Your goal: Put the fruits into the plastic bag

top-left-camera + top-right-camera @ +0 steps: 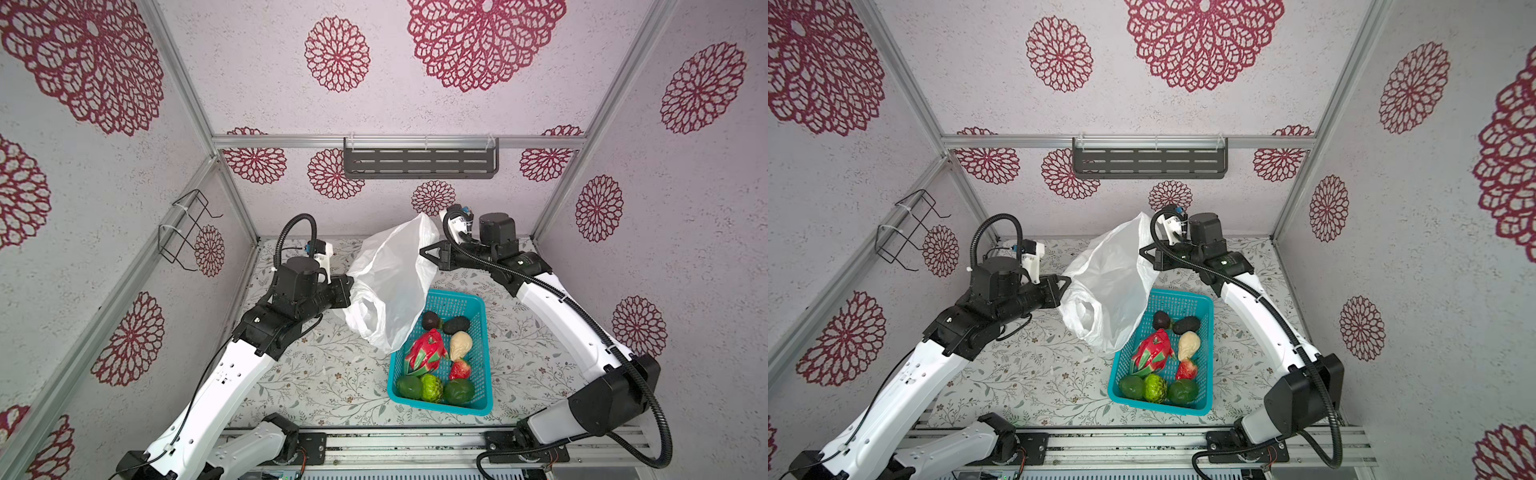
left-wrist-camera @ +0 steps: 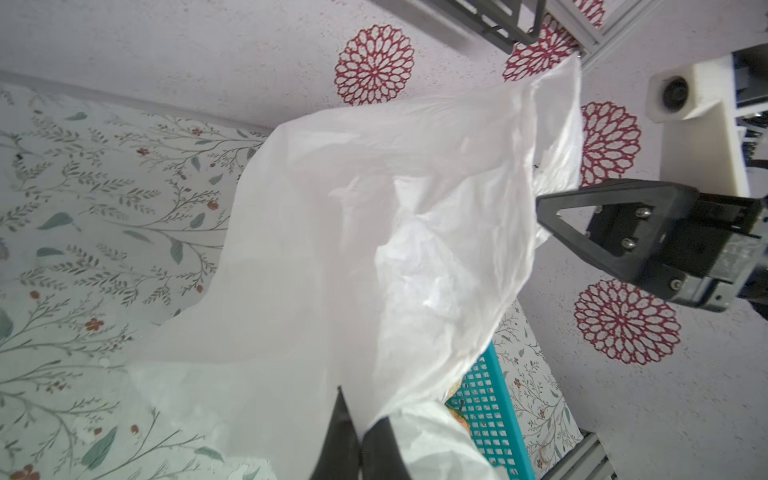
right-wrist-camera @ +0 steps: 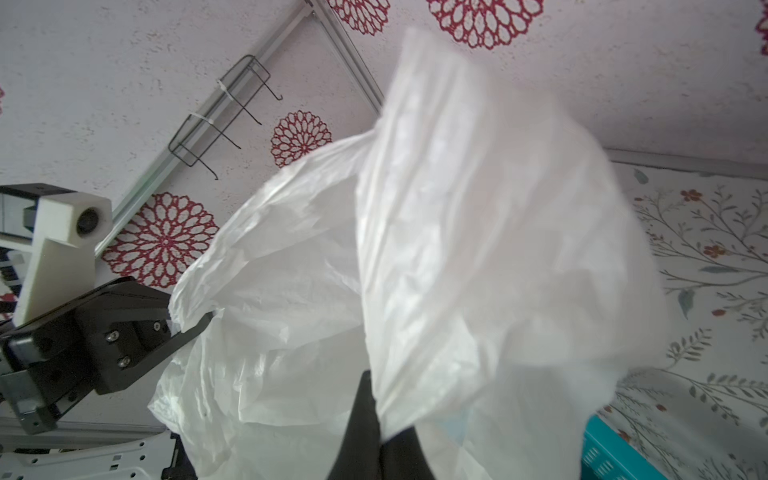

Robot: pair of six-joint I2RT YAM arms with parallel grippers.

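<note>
The white translucent plastic bag [image 1: 390, 282] [image 1: 1113, 282] hangs stretched between both grippers above the table. My left gripper [image 1: 351, 291] [image 2: 359, 432] is shut on its lower left edge. My right gripper [image 1: 423, 252] [image 3: 376, 419] is shut on its upper right edge, held higher. The bag's bottom droops over the far-left corner of the teal basket [image 1: 453, 297] [image 1: 1183, 297]. Several fruits lie in the basket: pink-red dragon fruit [image 1: 424, 353], beige pear [image 1: 460, 345], strawberry [image 1: 460, 369], bumpy light-green one [image 1: 432, 388], dark green ones [image 1: 409, 386], and a black one [image 1: 431, 320].
The floral table cloth [image 1: 324, 374] runs left of and in front of the basket. A black slotted shelf [image 1: 419, 160] hangs on the back wall and a wire rack [image 1: 187, 230] on the left wall. Patterned walls enclose three sides.
</note>
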